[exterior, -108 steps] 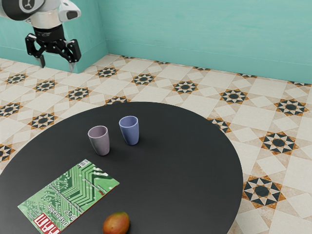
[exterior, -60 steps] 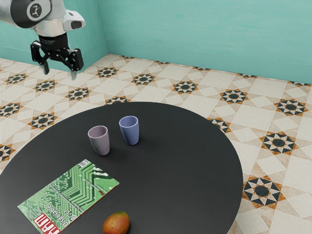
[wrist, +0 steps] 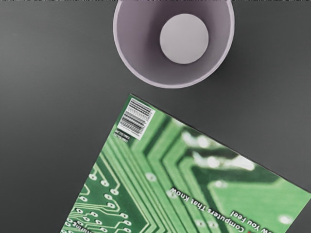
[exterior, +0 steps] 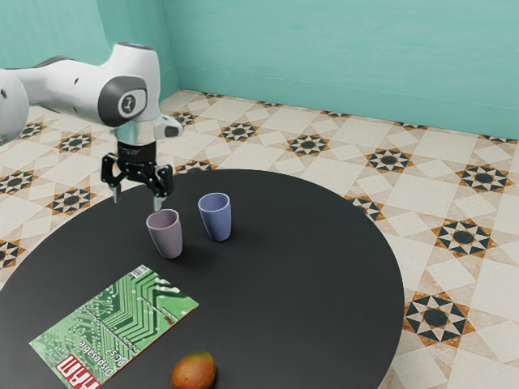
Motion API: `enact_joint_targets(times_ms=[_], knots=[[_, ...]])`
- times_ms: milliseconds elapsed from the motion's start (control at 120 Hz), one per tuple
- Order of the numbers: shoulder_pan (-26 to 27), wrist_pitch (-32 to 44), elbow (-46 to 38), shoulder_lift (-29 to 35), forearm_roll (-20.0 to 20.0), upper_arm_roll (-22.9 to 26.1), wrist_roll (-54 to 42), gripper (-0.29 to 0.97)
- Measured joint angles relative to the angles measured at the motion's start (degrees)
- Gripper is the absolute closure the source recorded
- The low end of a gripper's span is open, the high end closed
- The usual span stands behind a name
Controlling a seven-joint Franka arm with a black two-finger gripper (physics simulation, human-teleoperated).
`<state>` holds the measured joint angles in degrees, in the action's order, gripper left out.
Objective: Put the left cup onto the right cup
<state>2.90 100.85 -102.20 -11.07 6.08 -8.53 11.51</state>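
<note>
Two cups stand upright on the round black table. The left one is a mauve cup, and a blue cup stands just to its right and a little farther back. My gripper hangs open just above and slightly behind the mauve cup, toward the exterior view's left, fingers pointing down and touching nothing. In the wrist view I look straight down into the empty mauve cup, with the table around it.
A green circuit-board magazine lies flat near the table's front left; its barcode corner lies close to the mauve cup. A mango rests at the front edge. Patterned floor tiles and teal walls surround the table.
My arm has swung down and toward the exterior view's right, from high over the floor at the upper left to just above the mauve cup. The gripper stays open. The cups have not moved.
</note>
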Motion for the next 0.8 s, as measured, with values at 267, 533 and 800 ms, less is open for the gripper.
enact_joint_targets(times_ms=[267,533,800], knots=[[0.0,8.6,0.1,-6.4,-1.7,0.3,-1.0,0.0],[0.0,15.3,0.7,-10.6,-2.3,0.9,-2.8,0.0],[-0.2,19.0,2.0,-13.5,-3.1,0.8,-5.2,0.0]])
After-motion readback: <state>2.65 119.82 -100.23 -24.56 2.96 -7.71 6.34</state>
